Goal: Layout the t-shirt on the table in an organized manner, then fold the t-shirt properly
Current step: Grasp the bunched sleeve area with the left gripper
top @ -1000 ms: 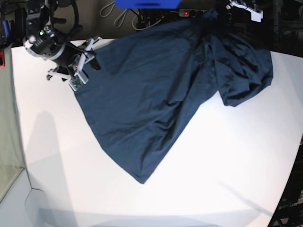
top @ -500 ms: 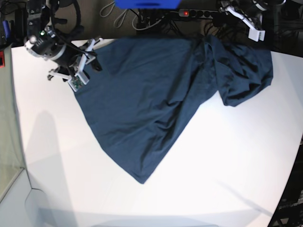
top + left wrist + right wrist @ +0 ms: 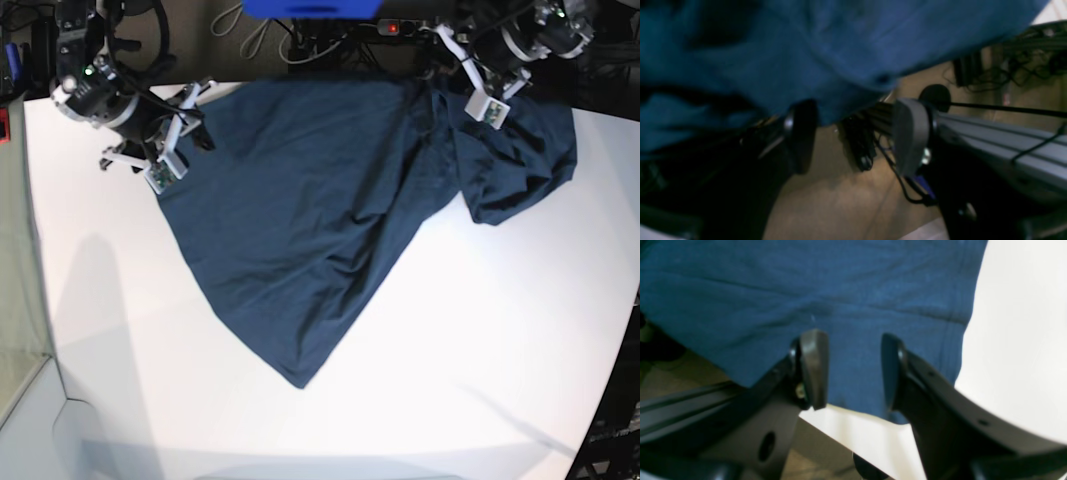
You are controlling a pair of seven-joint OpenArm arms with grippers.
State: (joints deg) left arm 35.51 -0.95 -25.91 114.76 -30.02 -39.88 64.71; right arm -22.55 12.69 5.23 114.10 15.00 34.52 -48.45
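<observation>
The navy t-shirt (image 3: 330,210) is lying rumpled across the far half of the white counter (image 3: 480,360). The right end effector (image 3: 853,370) is hovering part-open over its corner, gripping nothing; the left end effector (image 3: 853,133) is gaping empty beside its bunched end.

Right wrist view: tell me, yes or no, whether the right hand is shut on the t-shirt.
No: the right hand stands open, with t-shirt cloth visible in its gap.
</observation>
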